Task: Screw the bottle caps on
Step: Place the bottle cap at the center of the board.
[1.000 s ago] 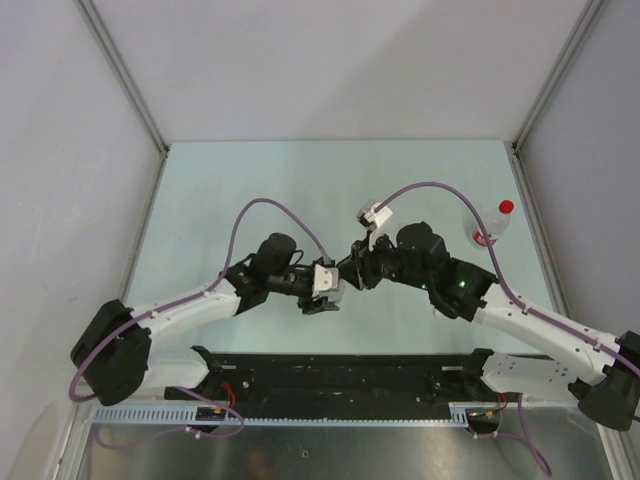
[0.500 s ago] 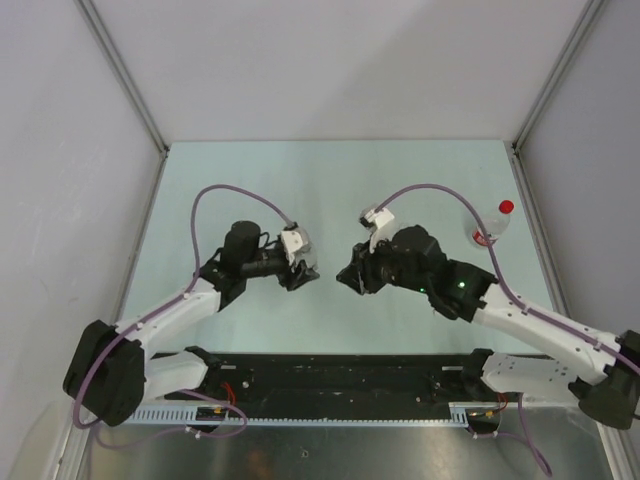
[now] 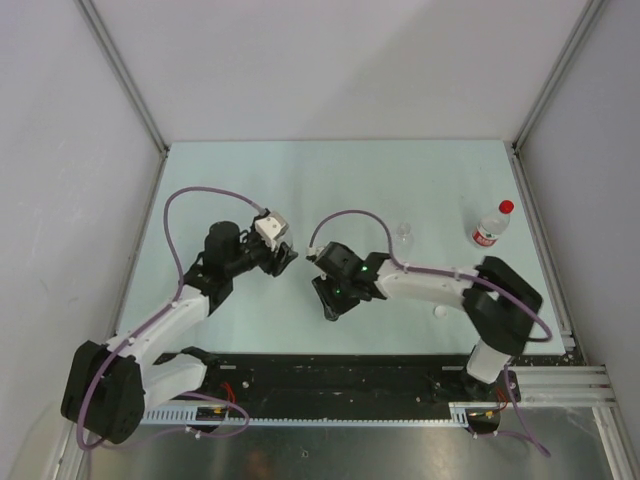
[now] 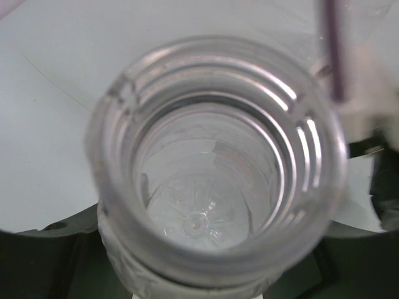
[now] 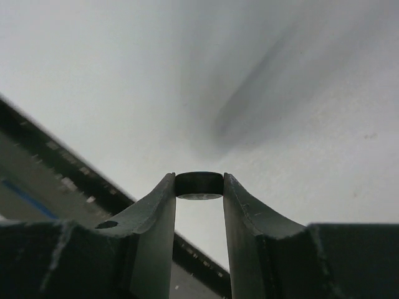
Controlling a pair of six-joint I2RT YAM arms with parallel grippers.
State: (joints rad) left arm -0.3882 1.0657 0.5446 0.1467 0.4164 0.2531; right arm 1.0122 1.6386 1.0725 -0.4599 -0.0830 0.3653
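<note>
Looking down from the left wrist, a small clear plastic bottle (image 4: 212, 168) fills the view, its threaded neck open and uncapped. The left gripper (image 3: 284, 258) has it clamped, dark fingers (image 4: 47, 261) low on its sides. Opposite, the right gripper (image 5: 199, 187) pinches a small round black plastic cap (image 5: 199, 180) flat between its very fingertips. The two grippers face each other, near but apart. Beyond the right forearm stands a second clear uncapped bottle (image 3: 404, 236). Farther off that arm's right side is a red-and-white labelled bottle (image 3: 490, 232) wearing a red cap (image 3: 506, 207), seemingly screwed on, though it's tiny from above. A whitish round cap (image 3: 440, 313) lies on the pale green table (image 3: 250, 170), just nearside of the forearm.
</note>
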